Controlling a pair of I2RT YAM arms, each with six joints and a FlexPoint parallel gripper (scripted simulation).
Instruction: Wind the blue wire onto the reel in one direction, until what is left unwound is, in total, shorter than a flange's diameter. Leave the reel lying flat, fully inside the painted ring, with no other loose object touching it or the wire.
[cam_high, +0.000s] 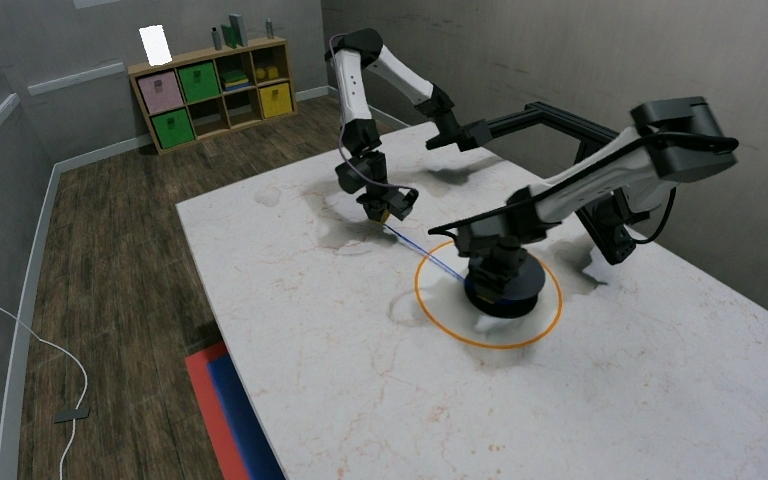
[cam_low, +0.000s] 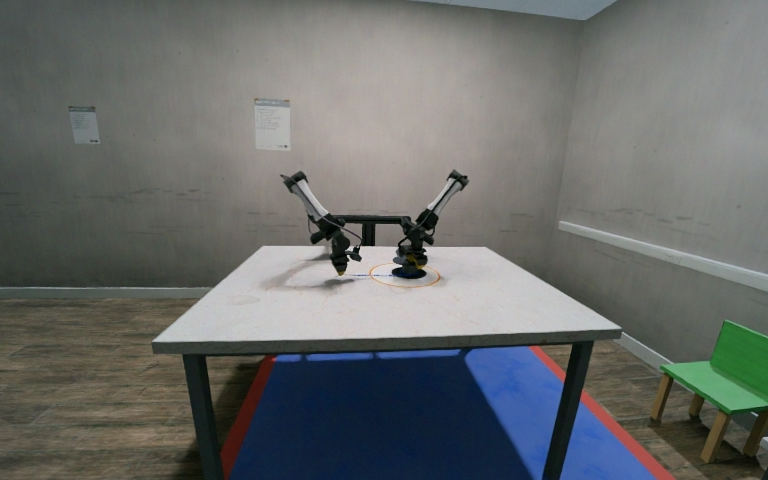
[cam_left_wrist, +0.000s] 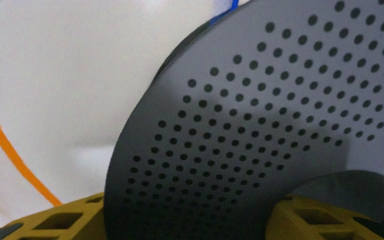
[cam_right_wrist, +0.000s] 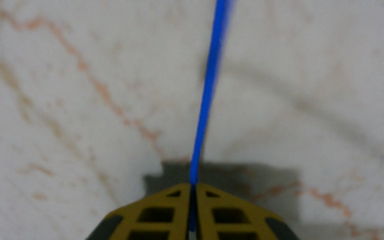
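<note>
The black reel (cam_high: 532, 278) (cam_low: 408, 273) (cam_left_wrist: 225, 135) stands inside the orange ring (cam_high: 504, 346) (cam_low: 408, 286) (cam_left_wrist: 25, 169), flanges roughly level; a slight tilt cannot be ruled out. My left gripper (cam_high: 493, 287) (cam_low: 415, 261) (cam_left_wrist: 189, 197) is shut on the reel from above, one finger outside the flange rim, the other at the flange's dark central round. The blue wire (cam_high: 404, 237) (cam_low: 362, 275) (cam_left_wrist: 235, 4) (cam_right_wrist: 202, 120) runs fairly straight from the reel, past the ring, to my right gripper (cam_high: 384, 220) (cam_low: 340, 273) (cam_right_wrist: 192, 192), which is shut on it low over the table. The wound turns are mostly hidden.
Both arms reach in from a black frame (cam_high: 543, 113) at the table's back edge. The white table (cam_high: 339, 396) (cam_low: 385, 316) has its front and side edges well away from the reel. A green chair (cam_low: 719, 384) and a shelf (cam_high: 215, 90) stand off the table.
</note>
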